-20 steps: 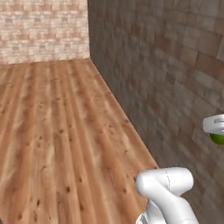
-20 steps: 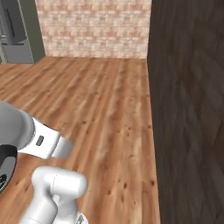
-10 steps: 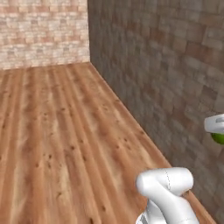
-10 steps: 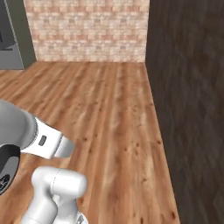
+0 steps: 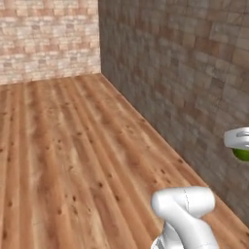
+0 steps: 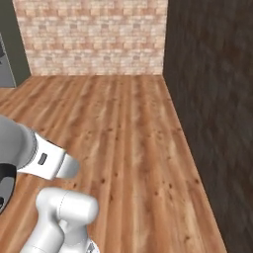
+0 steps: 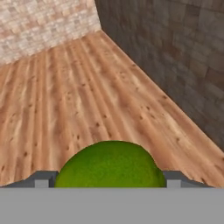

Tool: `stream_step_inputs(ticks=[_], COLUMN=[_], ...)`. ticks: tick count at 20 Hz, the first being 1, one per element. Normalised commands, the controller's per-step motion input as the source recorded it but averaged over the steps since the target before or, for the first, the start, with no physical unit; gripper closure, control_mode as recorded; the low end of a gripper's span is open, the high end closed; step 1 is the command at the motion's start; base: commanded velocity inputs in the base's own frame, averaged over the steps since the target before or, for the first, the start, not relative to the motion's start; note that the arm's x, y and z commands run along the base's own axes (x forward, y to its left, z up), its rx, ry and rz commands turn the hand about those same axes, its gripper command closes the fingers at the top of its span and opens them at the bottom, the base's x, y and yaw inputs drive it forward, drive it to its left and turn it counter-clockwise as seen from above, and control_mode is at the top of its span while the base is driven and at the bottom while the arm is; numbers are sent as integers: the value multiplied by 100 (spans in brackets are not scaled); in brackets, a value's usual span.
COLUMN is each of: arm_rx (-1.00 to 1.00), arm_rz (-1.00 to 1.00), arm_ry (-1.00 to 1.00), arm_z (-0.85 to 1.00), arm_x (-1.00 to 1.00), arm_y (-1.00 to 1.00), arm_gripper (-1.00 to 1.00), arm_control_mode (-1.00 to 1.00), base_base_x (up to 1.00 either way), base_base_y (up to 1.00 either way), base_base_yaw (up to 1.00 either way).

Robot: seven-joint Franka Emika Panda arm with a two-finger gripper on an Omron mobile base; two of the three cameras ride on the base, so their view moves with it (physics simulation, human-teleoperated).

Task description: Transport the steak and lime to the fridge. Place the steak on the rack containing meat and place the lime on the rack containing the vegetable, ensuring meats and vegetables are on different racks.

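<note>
The lime (image 7: 109, 164), a smooth green ball, sits between the two dark finger tips of my gripper (image 7: 109, 178), which is shut on it. In the left base view the lime (image 5: 242, 155) peeks out at the right edge, under the white hand of the gripper (image 5: 239, 145), held well above the floor. A grey sliver at the left edge of the right base view looks like the fridge (image 6: 5, 66). The steak is out of view.
Wooden plank floor (image 5: 73, 160) stretches ahead to a pale brick wall (image 6: 94, 37) at the back. A dark stone wall (image 5: 185, 73) runs along the right side, close to the held lime.
Both base views have shifted, so the base has moved: the brick wall slid lower and the grey appliance slipped almost off the left edge. The lime stays in the gripper.
</note>
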Motion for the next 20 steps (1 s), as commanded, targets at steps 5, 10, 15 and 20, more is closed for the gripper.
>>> stream_step_inputs(ticks=[5,10,15,20], arm_rx=[0,0,0,0], arm_rz=[0,0,0,0], arm_ry=[0,0,0,0], arm_z=[0,0,0,0], arm_x=[0,0,0,0], arm_y=[0,0,0,0], arm_gripper=[100,100,100,100], arm_control_mode=[100,100,100,100], base_base_x=[100,100,100,100], base_base_y=[48,66,88,100], base_base_yaw=[-8,-2,0,0])
